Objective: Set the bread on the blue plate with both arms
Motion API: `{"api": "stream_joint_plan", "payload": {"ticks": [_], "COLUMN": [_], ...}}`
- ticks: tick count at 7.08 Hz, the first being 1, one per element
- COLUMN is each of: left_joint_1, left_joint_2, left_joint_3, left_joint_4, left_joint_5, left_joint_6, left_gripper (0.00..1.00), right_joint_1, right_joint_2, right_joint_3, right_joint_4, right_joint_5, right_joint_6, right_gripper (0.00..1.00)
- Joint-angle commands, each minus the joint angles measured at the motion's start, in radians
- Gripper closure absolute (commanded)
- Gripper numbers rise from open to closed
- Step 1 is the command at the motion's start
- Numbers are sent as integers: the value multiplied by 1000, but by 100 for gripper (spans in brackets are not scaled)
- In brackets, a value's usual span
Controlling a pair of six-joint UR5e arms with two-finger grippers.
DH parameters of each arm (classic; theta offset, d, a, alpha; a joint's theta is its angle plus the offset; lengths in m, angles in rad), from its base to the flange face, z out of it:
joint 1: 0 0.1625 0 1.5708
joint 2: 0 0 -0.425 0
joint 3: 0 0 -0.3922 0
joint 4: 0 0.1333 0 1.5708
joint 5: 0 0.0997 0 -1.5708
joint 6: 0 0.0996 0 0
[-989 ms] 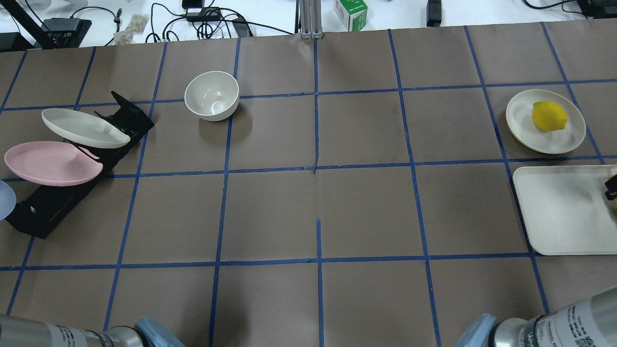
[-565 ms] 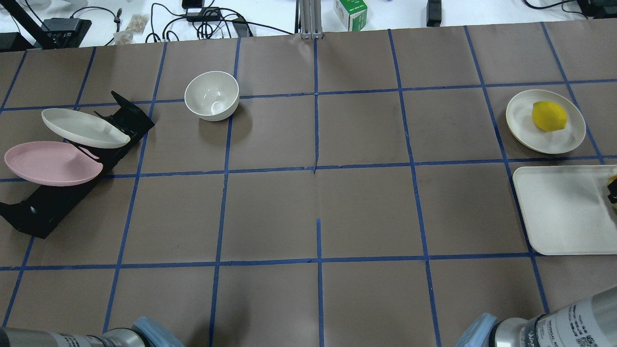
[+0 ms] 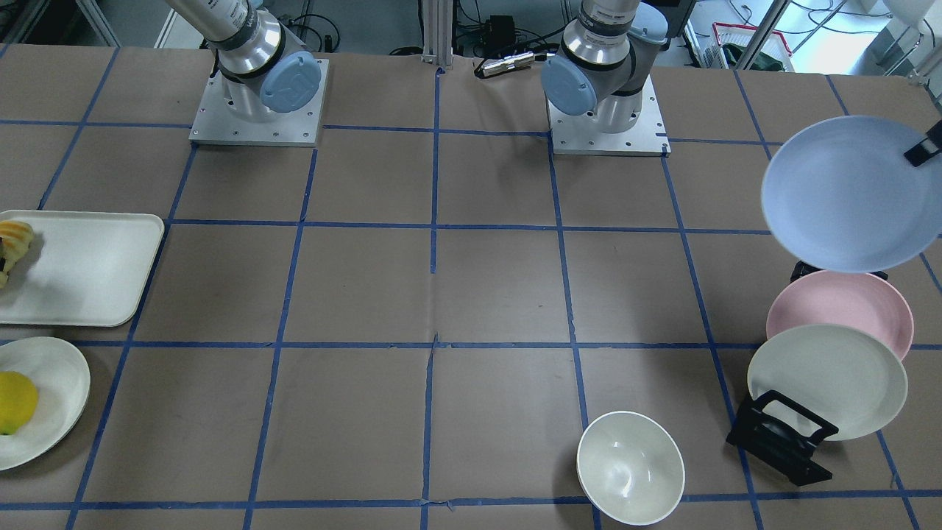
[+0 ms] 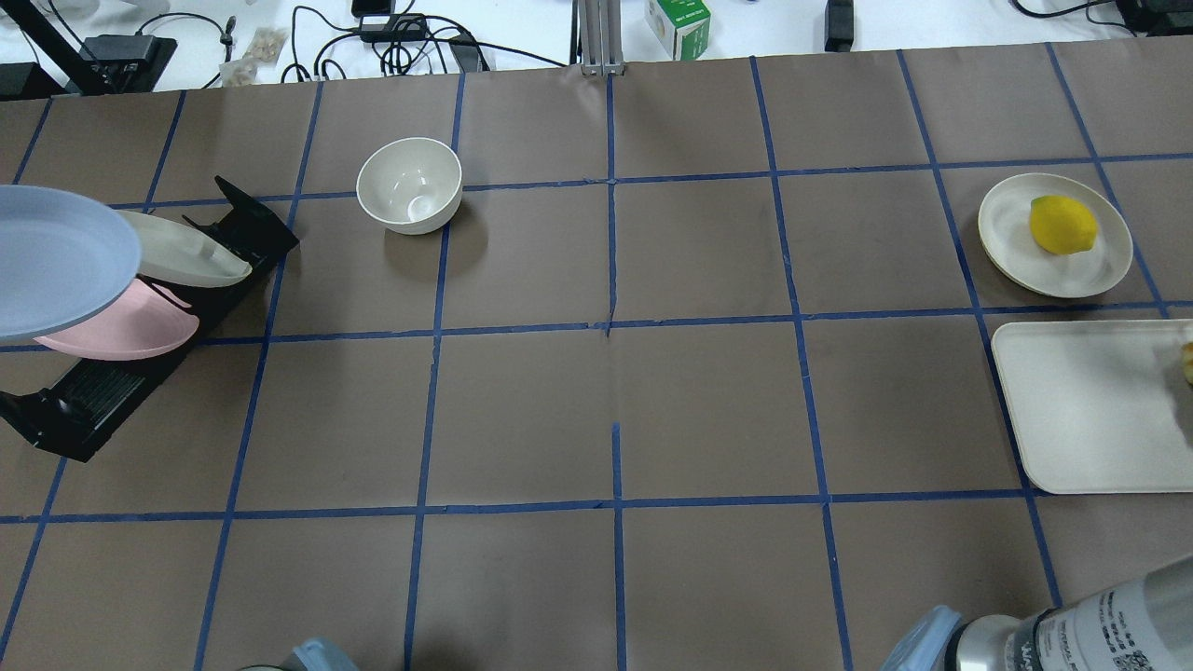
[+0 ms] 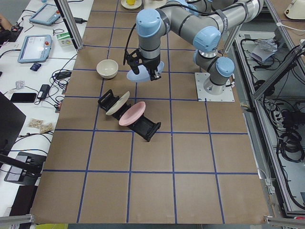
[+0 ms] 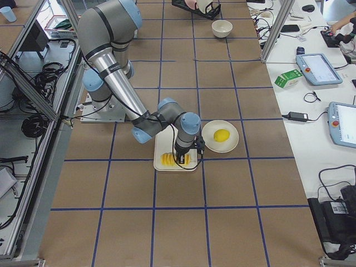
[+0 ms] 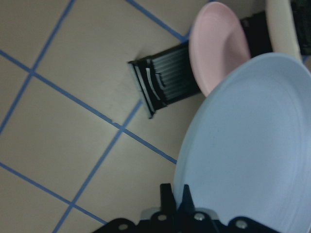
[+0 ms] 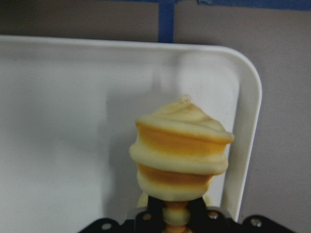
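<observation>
My left gripper (image 7: pixel 175 201) is shut on the rim of the blue plate (image 7: pixel 248 145). It holds the plate tilted in the air above the black plate rack (image 7: pixel 165 82). The plate also shows at the left edge of the overhead view (image 4: pixel 51 261) and at the right of the front view (image 3: pixel 846 195). My right gripper (image 8: pixel 177 216) is closing on one end of the bread (image 8: pixel 182 150), a ridged yellow-orange loaf. The bread still lies near a corner of the cream tray (image 8: pixel 63 121). The bread shows at the front view's left edge (image 3: pixel 13 243).
A pink plate (image 4: pixel 130 331) and a cream plate (image 4: pixel 186 256) lean in the rack (image 4: pixel 84 401). A white bowl (image 4: pixel 410 184) stands at the back left. A lemon (image 4: pixel 1062 224) lies on a small cream plate (image 4: pixel 1007 242) beyond the tray (image 4: pixel 1081 410).
The blue plate has left the rack's front slot, gone out of the overhead view, then come back higher over the pink and cream plates. The right gripper slid off the right edge; only bread shows.
</observation>
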Motion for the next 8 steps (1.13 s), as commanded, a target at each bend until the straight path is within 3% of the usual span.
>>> {"api": "stream_joint_plan", "payload": {"ticks": [1, 2, 4, 5, 6, 7, 8], "left_joint_1": [-345, -445, -570, -636, -668, -687, -698], "left_joint_2": [-33, -77, -169, -217, -263, -303, -325], "left_joint_3": [-68, -160, -405, -464, -499, -518, -521], "left_joint_4": [69, 228, 695, 809, 827, 837, 838], "left_joint_5": [-168, -228, -295, -316, -320, -419, -447], "left_joint_6": [-28, -126, -151, -180, -267, -289, -292], "left_gripper": [100, 100, 100, 100, 100, 100, 100], "right_joint_1": [18, 48, 158, 227, 313, 402, 479], "right_joint_2": [-97, -154, -238, -277, -308, -321, -325], "right_joint_3": [-9, -9, -11, -11, -14, -20, -21], "right_joint_4": [103, 173, 255, 290, 316, 353, 357], "right_joint_5": [31, 50, 47, 50, 50, 51, 51], "right_joint_6": [51, 103, 204, 275, 326, 434, 525], "right_gripper": [100, 100, 100, 100, 100, 100, 100]}}
